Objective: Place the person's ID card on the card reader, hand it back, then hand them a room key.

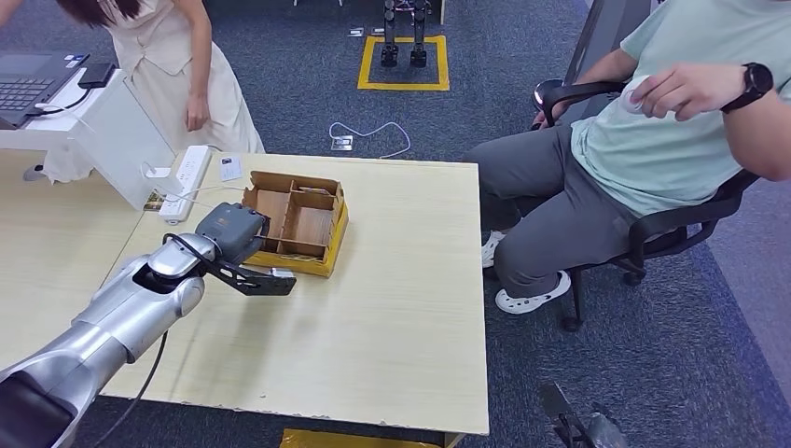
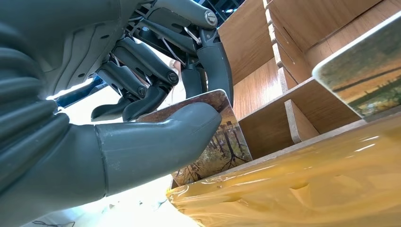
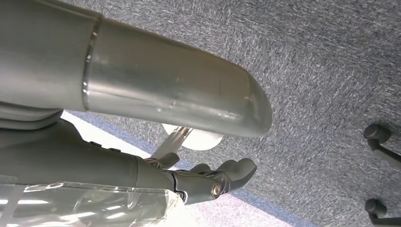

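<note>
The room key [image 2: 215,146], a card printed with a landscape picture, is pinched between the left hand's [image 1: 244,245] thumb and dark fingers [image 2: 142,66] at the near edge of the cardboard divider box [image 1: 297,222], which sits on the table [image 1: 392,308]. Another picture card [image 2: 364,71] stands in a box compartment. The right hand [image 3: 208,182] hangs above grey carpet, fingers loosely curled, holding nothing. A seated person [image 1: 672,131] in a mint shirt waits beside the table; another person [image 1: 177,56] stands beyond it.
</note>
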Controlling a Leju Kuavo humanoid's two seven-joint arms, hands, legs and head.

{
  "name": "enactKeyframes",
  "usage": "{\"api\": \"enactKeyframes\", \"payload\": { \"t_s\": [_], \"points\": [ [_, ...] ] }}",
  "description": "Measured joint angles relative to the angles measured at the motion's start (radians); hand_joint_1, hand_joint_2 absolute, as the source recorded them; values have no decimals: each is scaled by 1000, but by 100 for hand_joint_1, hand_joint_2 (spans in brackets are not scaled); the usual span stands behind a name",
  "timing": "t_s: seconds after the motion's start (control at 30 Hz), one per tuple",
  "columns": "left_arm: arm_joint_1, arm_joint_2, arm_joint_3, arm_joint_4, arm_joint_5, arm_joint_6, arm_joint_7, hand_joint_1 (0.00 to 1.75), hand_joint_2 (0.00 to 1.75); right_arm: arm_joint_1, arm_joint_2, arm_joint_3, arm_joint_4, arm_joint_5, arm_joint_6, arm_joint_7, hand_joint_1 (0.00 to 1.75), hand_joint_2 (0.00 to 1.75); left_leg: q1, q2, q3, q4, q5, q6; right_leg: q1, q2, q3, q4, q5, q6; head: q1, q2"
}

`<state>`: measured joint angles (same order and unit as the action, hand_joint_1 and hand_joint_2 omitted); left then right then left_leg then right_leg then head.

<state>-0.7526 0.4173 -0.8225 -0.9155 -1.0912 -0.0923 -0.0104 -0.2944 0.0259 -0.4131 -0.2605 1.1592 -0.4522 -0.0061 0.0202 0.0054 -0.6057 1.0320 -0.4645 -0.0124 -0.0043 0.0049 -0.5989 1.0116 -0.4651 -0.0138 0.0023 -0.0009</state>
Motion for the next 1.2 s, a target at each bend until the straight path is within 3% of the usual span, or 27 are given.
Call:
{"api": "enactKeyframes", "payload": {
  "t_s": [0.37, 0.73, 1.2],
  "points": [
    [-15, 11, 31, -29, 49, 33, -7, 175, 175, 3, 0, -2, 0, -5, -13, -5, 0, 0, 0, 0, 0, 0, 0, 0, 0, 0, 0, 0, 0, 0, 0, 0],
    [-232, 52, 129, -137, 71, 18, 23, 175, 175, 8, -1, -14, 0, -16, -16, -13, 0, 0, 0, 0, 0, 1, 0, 0, 0, 0, 0, 0, 0, 0, 0, 0],
    [-246, 58, 145, -158, 72, 22, 34, 175, 175, 8, -1, -17, 0, -17, -18, -15, 0, 0, 0, 0, 0, 0, 0, 0, 0, 0, 0, 0, 0, 0, 0, 0]
  ]
}}
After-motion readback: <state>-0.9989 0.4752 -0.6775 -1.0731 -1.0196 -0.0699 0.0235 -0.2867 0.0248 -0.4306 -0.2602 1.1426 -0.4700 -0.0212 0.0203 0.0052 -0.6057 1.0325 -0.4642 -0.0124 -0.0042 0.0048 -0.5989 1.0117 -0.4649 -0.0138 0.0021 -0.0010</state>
